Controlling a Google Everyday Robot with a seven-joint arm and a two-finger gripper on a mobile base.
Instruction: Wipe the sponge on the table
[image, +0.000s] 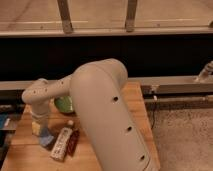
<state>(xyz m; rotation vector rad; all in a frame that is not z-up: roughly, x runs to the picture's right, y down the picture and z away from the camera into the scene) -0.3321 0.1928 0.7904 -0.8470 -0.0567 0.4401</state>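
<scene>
The blue-grey sponge (46, 138) lies pressed against the wooden table (25, 155) near its left side. My gripper (40, 129) points down right over it from the end of the white forearm and is shut on the sponge's top. The bulky white upper arm (107, 115) fills the middle of the view and hides much of the tabletop behind it.
A green bowl (63, 104) stands just behind the gripper. A white labelled packet (61, 144) and a dark ridged block (74, 141) lie right of the sponge. A blue object (4, 121) sits off the table's left edge. A metal rail and dark wall run behind.
</scene>
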